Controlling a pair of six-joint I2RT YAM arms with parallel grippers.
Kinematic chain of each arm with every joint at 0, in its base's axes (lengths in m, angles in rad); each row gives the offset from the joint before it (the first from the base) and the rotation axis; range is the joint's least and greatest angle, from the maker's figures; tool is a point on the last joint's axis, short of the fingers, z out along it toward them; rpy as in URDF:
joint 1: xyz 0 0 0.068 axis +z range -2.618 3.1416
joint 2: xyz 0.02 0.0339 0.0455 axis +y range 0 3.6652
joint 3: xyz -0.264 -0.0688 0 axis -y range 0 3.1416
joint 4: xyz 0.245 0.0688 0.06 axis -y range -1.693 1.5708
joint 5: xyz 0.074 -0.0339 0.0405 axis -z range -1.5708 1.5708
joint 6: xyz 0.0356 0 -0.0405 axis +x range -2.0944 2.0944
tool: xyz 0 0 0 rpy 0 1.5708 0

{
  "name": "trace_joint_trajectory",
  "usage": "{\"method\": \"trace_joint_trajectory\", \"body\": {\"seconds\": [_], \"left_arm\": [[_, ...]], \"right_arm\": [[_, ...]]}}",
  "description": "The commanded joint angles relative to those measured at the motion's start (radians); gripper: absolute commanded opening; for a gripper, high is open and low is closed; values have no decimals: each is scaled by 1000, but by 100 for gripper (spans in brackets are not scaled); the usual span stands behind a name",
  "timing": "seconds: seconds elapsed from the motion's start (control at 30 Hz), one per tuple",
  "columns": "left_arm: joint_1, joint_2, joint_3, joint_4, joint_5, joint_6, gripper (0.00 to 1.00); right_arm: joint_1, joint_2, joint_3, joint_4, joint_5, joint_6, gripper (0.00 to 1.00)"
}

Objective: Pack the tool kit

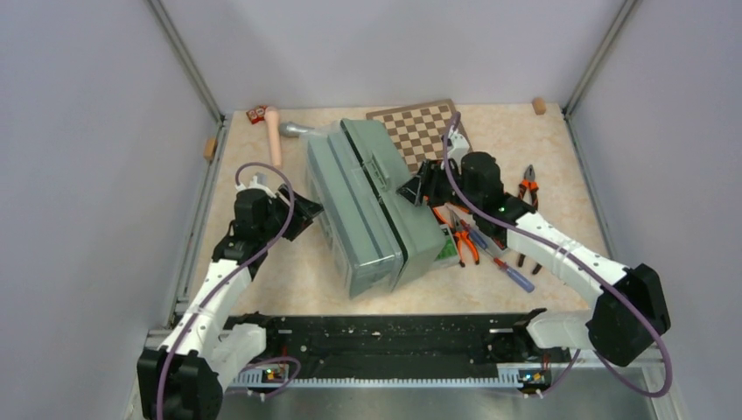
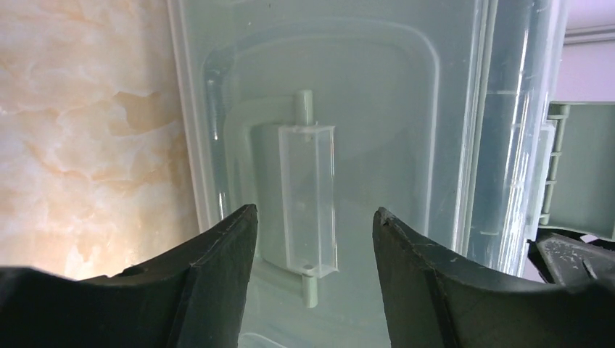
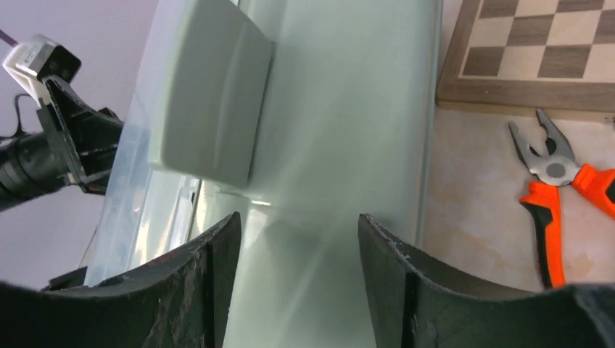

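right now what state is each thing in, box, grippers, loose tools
toolbox: tipped on its side, lid looks shut
left gripper: open, empty, facing the lid handle
right gripper: open, empty, over the toolbox
pliers: loose on the table, jaws slightly apart
blue screwdriver: loose on the table, unpacked

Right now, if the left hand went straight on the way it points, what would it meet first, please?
Most likely the clear handle on the toolbox lid, which sits centred between the open fingers of the left hand; its depth is unclear.
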Motion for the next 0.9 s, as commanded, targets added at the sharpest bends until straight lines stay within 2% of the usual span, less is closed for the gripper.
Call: {"method": "trace_joint_trajectory", "body": {"seconds": [0.0,0.27,0.47,0.6,0.73,0.8,0.83,0.87], "left_arm": [[-5,-71,-34,62,-41,-40,65],[-4,-154,-66,48,-100,-59,67],[-3,-218,-11,-27,-117,-41,71],[-6,-234,116,-146,-170,44,78],[-34,-158,268,-275,-180,118,83],[-82,-108,337,-320,-233,146,86],[-115,-87,366,-347,-270,161,96],[-146,-61,400,-369,-321,174,98]], "right_arm": [[-23,48,-22,97,-120,77,60],[-65,75,-105,151,-140,118,56],[-86,76,-123,155,-133,116,56],[-86,82,-126,163,-132,108,56],[-86,91,-133,173,-134,103,56],[-86,95,-136,175,-134,101,56],[-86,96,-138,176,-133,99,56],[-86,97,-140,180,-132,98,56]]}}
